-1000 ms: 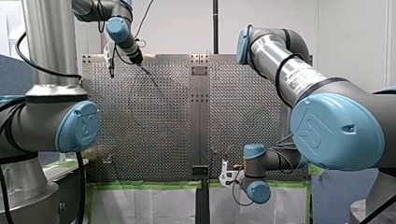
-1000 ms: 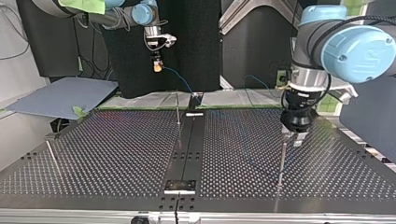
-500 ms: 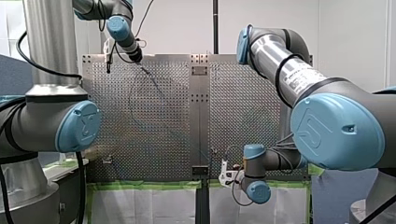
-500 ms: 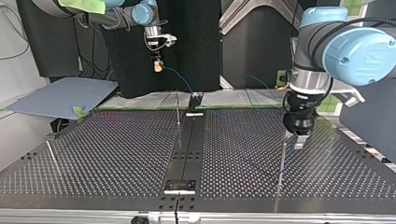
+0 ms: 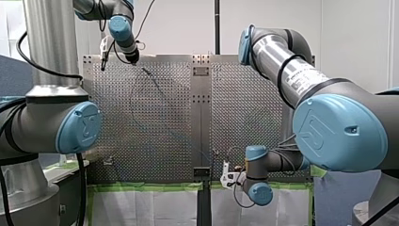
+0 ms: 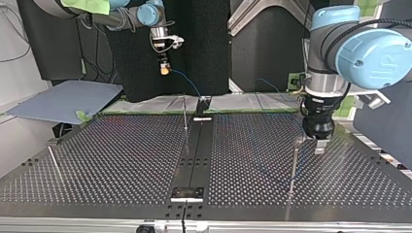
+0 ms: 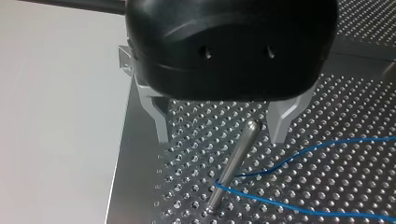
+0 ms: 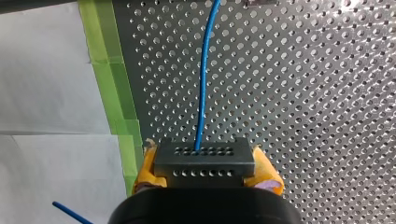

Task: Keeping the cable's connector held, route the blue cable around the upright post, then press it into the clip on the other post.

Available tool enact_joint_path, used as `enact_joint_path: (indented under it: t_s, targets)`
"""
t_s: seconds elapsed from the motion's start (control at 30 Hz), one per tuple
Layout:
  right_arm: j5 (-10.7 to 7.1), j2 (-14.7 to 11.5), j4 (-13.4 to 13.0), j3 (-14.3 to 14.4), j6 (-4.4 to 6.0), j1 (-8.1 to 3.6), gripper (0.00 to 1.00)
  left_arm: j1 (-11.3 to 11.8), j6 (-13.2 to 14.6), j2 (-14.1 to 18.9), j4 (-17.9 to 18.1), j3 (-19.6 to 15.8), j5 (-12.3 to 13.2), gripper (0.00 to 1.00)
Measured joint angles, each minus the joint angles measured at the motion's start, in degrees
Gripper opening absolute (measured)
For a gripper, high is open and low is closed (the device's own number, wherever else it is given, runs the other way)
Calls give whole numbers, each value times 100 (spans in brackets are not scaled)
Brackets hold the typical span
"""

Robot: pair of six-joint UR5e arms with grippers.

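**Right gripper (image 8: pixel 205 169) clamped on connector (image 8: pixel 204 158), left gripper (image 7: pixel 220 139) open at post (image 7: pixel 231 168)**

Yellow pads (image 8: pixel 147 163) pinch the grey connector from both sides, over the table (image 8: pixel 303 116) next to the green tape (image 8: pixel 112 70) on its edge. Blue cable (image 8: pixel 201 93) leaves the connector's face and runs out across the perforated plate. Farther out it loops round the post's base, touching it. Left gripper hangs above that post with metal fingers (image 7: pixel 159 121) spread and holding nothing. In the wrist view the post tip sits near one finger.
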Motion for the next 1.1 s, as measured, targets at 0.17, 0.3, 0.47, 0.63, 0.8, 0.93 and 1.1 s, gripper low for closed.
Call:
enact_joint_path:
  t_s: [0.17, 0.3, 0.47, 0.63, 0.8, 0.93, 1.1]
  targets:
    - [0, 0, -7, 0, 3, -1, 0, -2, 9, 0, -2, 0, -42, 100]
    - [0, 0, -15, 0, 6, -2, 0, -2, 20, 0, 0, 0, -59, 100]
    - [-9, 0, -17, -1, 7, -1, 0, -3, 30, 1, 2, 0, -66, 100]
    - [-31, 0, -10, -7, 13, -1, 0, -9, 60, 0, 19, 0, -69, 100]
    - [-34, 0, -2, -8, 17, 0, 0, -59, 278, 0, 116, 0, 59, 100]
    - [-35, 0, 0, -9, 16, 2, 0, -162, 425, 0, 196, 0, 266, 100]
    - [-61, 0, -1, -9, 4, 26, 0, -333, 456, -16, 316, 41, 513, 100]
